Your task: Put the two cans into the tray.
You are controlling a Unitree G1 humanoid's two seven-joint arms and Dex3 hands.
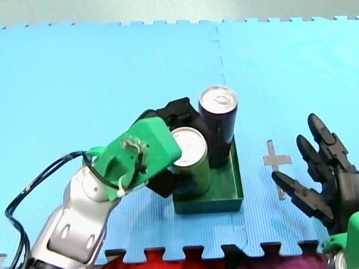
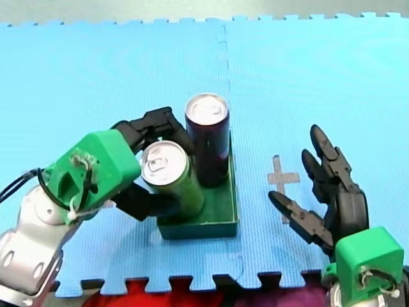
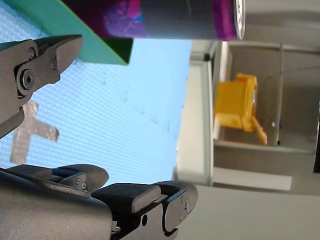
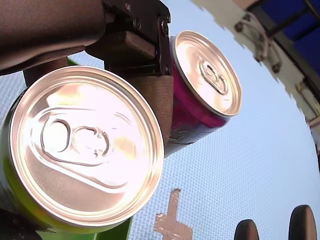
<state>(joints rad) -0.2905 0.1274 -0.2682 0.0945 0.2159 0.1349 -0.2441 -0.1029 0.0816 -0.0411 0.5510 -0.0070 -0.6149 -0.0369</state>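
Fingers (image 2: 156, 121) of the left hand (image 2: 134, 198) wrap the green can (image 2: 167, 167), low in the near end of the tray (image 2: 198, 229). Well off to their side is the empty right hand (image 2: 332, 192). Just beyond them the purple can (image 2: 208, 137) stands in the tray. Second placement seems nearly done; next, release and withdraw without nudging either can.

Bright, even light; soft shadows (faint)
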